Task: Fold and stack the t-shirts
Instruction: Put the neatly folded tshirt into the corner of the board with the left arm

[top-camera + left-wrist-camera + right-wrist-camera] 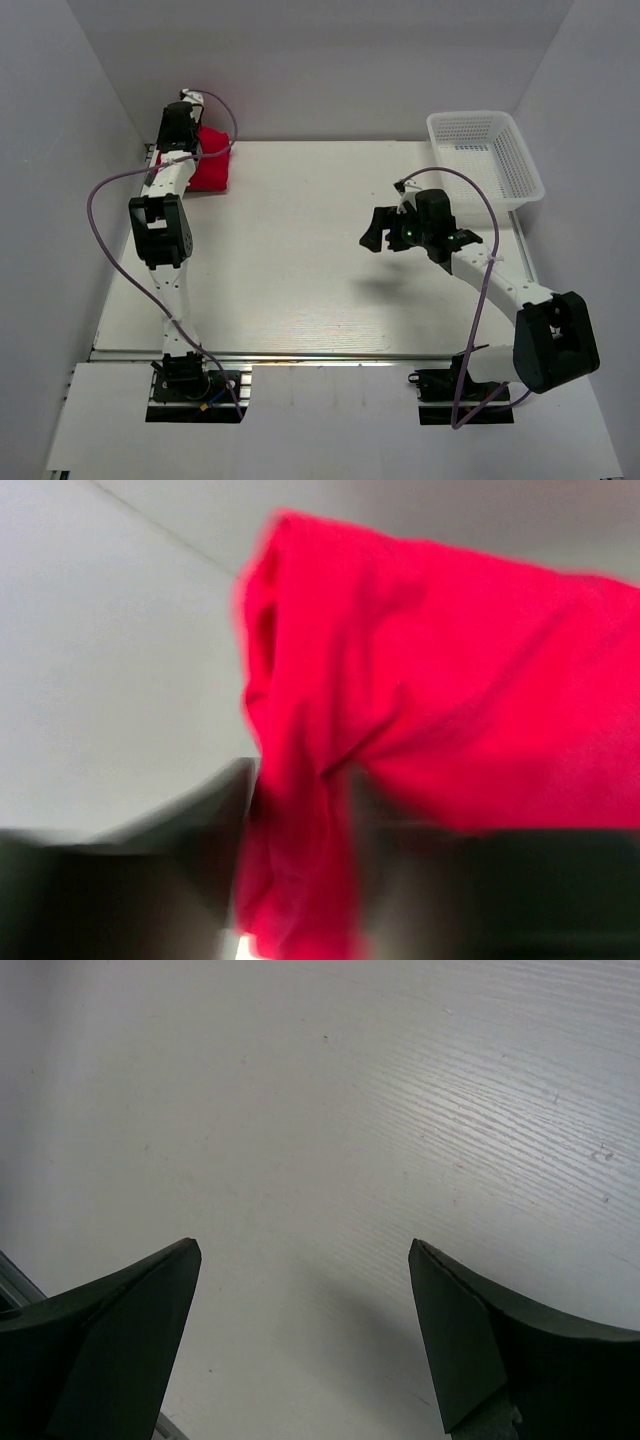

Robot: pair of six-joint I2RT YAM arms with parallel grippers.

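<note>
bright red t-shirt point(212, 170) crumpled in a heap at the far left corner of the bench point(300, 290), blurred in the left wrist view. one fold visible between the dark fingers of the left end effector point(300, 785), half open above the cloth. well apart, over bare bench to the right: right end effector point(376, 236), spread wide, holding nothing. beyond it, at the far right corner: white mesh basket point(468, 116)

1 red t-shirt point(212, 172), 1 white mesh basket point(520, 165), 2 robot arms point(160, 228), 1 table point(300, 280).
</note>
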